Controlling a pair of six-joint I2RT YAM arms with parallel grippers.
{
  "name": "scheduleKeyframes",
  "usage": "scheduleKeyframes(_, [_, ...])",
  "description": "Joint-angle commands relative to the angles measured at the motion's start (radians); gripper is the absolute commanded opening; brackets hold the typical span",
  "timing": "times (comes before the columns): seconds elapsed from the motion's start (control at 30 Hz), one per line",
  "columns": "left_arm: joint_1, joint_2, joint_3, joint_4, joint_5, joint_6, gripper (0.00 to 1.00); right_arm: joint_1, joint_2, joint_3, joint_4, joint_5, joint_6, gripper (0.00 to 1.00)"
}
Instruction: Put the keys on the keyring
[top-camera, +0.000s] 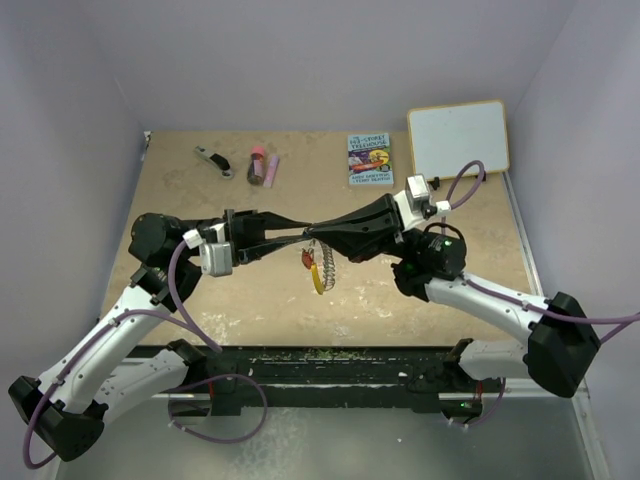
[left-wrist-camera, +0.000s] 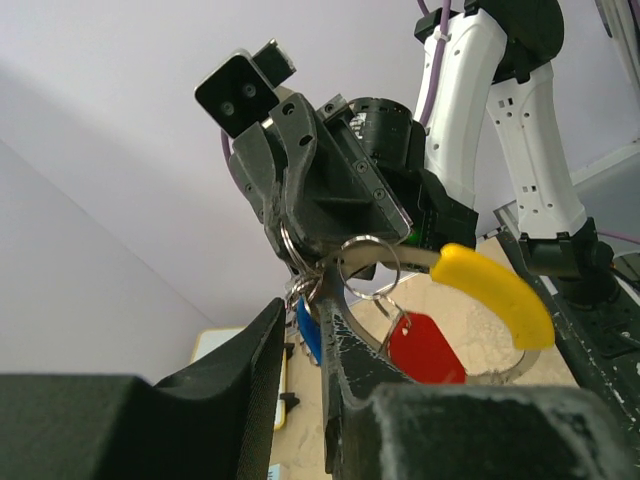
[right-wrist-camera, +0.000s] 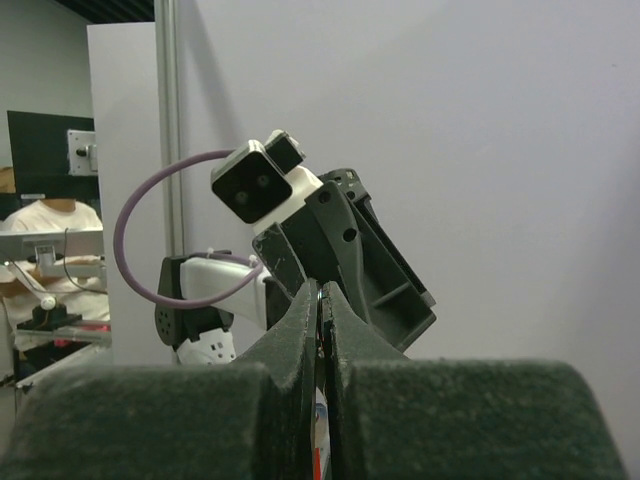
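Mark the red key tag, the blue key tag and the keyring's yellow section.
Red plastic key tag (left-wrist-camera: 425, 350), left wrist view, middle of its flat face.
Blue plastic key tag (left-wrist-camera: 308, 335), left wrist view, middle of the visible strip.
Yellow keyring section (left-wrist-camera: 497, 292), left wrist view, mid-arc.

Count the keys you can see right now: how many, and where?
2. The red key hangs below the right gripper, beside the keyring at its yellow part. The blue key shows in the gap of the left gripper. No others show.
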Motion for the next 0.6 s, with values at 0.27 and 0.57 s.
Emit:
scheduleKeyframes(0.27, [-0.005, 0.001, 0.036, 0.041, 0.002, -0.016, 0.05, -0.003, 0.081, 0.065, 0.184, -0.019, 0.084, 0.00])
scheduleKeyframes(0.57, [-0.005, 0.003, 0.033, 0.048, 0.000, -0.023, 0.04, -0.003, 0.160, 0.100, 0.283, -0.032, 0.169, 0.00])
